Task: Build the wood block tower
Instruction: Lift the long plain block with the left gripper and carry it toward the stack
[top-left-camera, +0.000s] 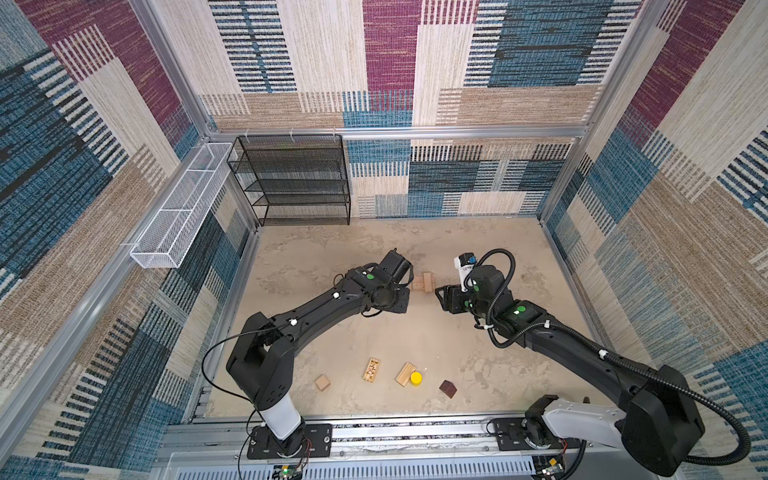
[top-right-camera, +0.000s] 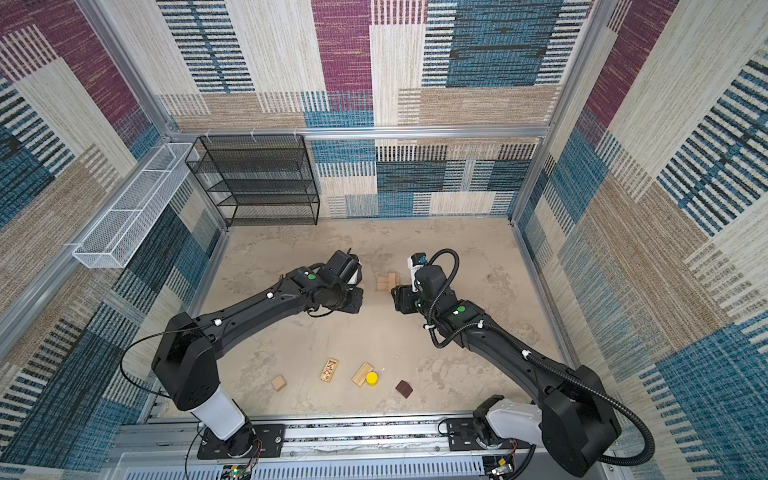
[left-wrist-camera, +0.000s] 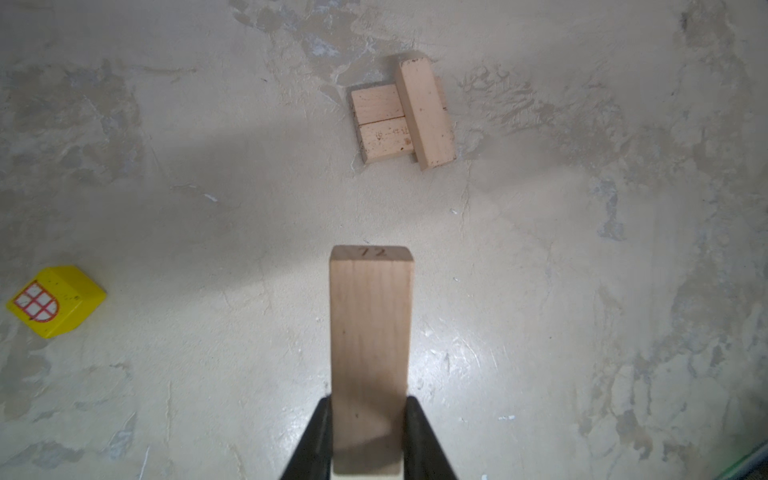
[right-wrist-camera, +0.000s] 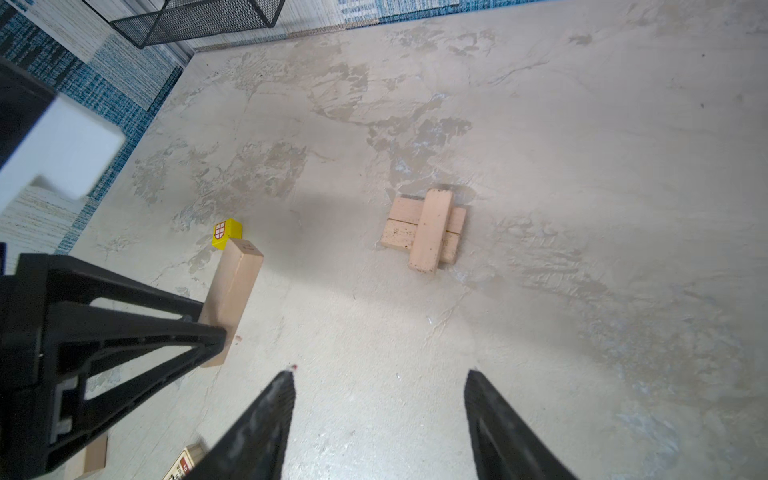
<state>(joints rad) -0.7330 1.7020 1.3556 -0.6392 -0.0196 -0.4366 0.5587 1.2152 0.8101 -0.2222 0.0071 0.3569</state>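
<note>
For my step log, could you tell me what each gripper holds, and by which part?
The left gripper clamps a pale plank by one end, the numbered end jutting free. The right gripper is open, holding nothing.

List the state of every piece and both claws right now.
left claw: shut on held plank
held plank: gripped at one end, not yet on tower
right claw: open, empty
tower: two planks side by side, one crossed on top
yellow window cube: loose, apart
tan cube: loose
printed plank: loose, flat
yellow cylinder: upright
plain plank: flat, beside yellow cylinder
dark brown block: loose
</note>
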